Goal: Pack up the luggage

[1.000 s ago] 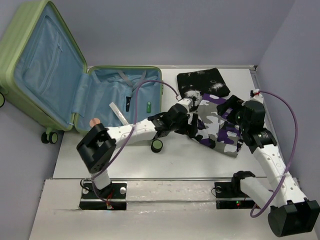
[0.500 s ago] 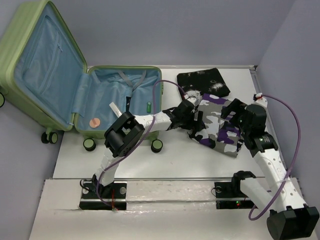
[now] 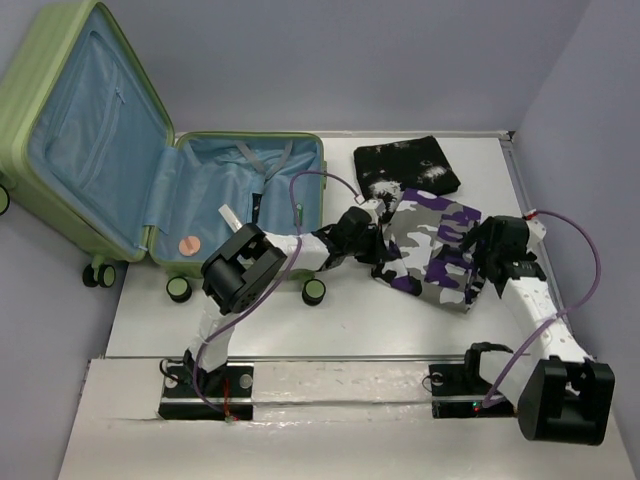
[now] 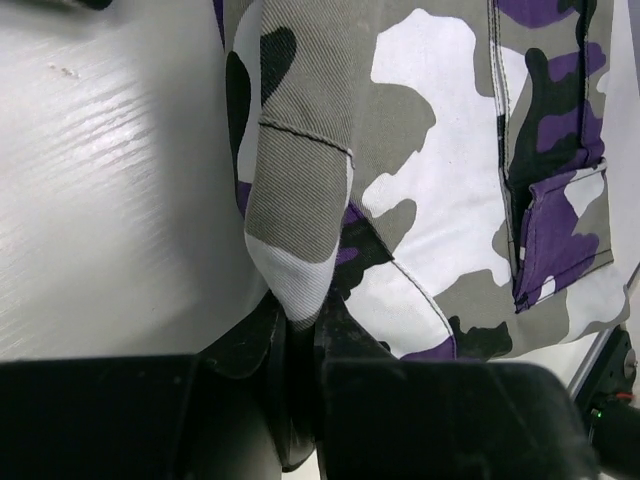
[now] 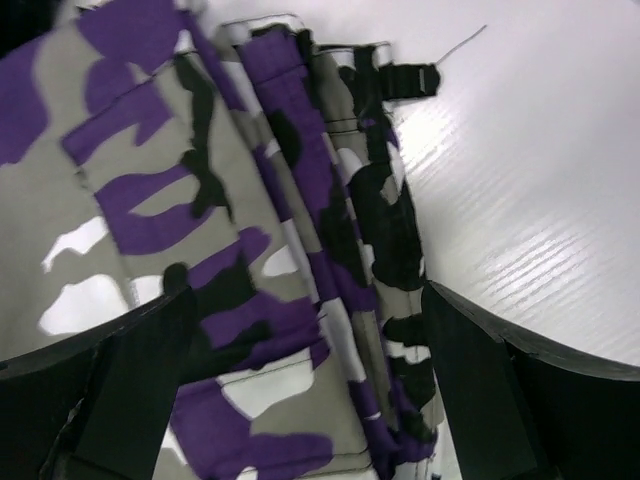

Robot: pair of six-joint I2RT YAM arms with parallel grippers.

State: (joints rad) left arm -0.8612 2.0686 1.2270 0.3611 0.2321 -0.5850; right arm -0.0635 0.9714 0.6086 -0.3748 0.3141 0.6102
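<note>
A: Where is the green luggage (image 3: 95,140)?
B: At the far left of the desk (image 3: 400,320), lying open, lid up.
A: And the camo cloth (image 3: 440,250)?
B: Just to its right. The left fingers (image 4: 262,340) pinch its corner tight. The right fingers (image 5: 470,370) stand wide open over its other edge.
</note>
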